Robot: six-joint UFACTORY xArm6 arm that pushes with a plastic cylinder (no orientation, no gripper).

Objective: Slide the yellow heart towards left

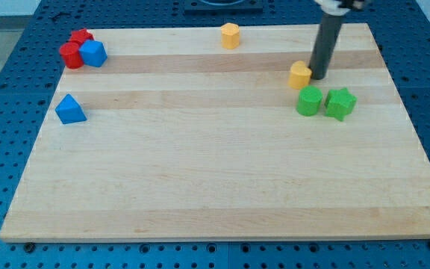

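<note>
A small yellow block [300, 75], whose heart shape is hard to make out, sits on the wooden board [200, 172] at the upper right. My tip [319, 78] rests on the board just to the right of this block, touching or almost touching its right side. The dark rod rises from there to the view's top. A second yellow block [230, 35], roughly pentagonal, lies near the top edge, well to the left of the first.
A green cylinder [309, 101] and a green star [340, 103] lie just below the tip. Two red blocks [72, 54] and a blue block [93, 53] cluster at the top left. A blue triangle [70, 109] lies at the left edge.
</note>
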